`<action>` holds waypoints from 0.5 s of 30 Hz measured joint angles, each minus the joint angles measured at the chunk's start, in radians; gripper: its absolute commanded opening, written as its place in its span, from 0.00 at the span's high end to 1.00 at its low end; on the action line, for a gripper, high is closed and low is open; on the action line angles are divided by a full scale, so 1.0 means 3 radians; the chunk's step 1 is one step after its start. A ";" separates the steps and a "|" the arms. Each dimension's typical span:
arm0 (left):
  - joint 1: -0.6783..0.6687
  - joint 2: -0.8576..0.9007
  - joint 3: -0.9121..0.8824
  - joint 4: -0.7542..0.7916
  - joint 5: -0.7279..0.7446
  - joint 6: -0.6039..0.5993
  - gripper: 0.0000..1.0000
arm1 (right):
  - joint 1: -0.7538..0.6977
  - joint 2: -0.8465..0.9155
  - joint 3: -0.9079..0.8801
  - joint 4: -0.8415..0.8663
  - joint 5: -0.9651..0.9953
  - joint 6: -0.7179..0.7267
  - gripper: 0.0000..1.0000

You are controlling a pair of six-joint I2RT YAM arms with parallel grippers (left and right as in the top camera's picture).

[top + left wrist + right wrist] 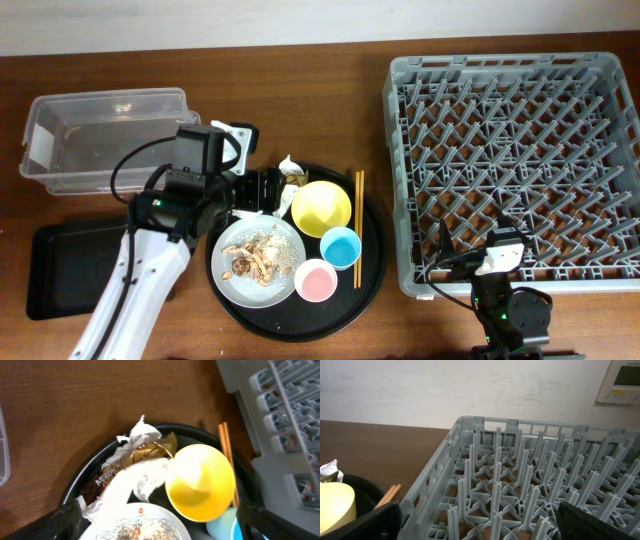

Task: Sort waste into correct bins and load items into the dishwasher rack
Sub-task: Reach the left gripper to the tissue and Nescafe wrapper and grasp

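Left gripper [160, 510]: dark fingers [65, 520] at the bottom corners of the wrist view, spread wide, gripping nothing.

- In the gap ahead of them, the crumpled white napkin [135, 480] trails from the rim of the pale plate [170, 525] up to the gold-brown wrapper [150, 450].
- Napkin and wrapper are tangled; which one lies on top I cannot tell from this angle.
- Food scraps [140, 532] sit on the plate, right by the napkin's tail.
- The yellow bowl [200, 485] is just right of the napkin, touching it or nearly.
- The blue cup [225, 527] is tucked by the right-hand finger.
- The chopsticks [226, 455] lie past the bowl, sticking out over the round black tray's rim [95, 467].

Further out, overhead view:
- Pink cup [316, 280] on the same round tray.
- Clear box [100, 140] off to the gripper's left.
- Shallow black tray [70, 270] back beside the arm.
- Dishwasher rack [510, 150] well off to the right.
- Right gripper [477, 520] at the rack's near wall, fingers apart, holding nothing.

Risks from here:
- A pinch on the napkin may catch the wrapper too, since they are tangled. Both would then go to one bin.
- Lifting the napkin could drag its tail across the plate and flick scraps onto the tray.
- With the fingers this wide, a descent may clip the bowl or blue cup on the right, or land a fingertip on the tray rim and tilt it.
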 measured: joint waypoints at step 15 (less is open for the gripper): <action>0.0000 0.1179 0.0004 -0.0005 -0.0675 -0.0123 0.40 | 0.0000 0.0000 0.0000 0.0001 0.0000 0.0000 0.01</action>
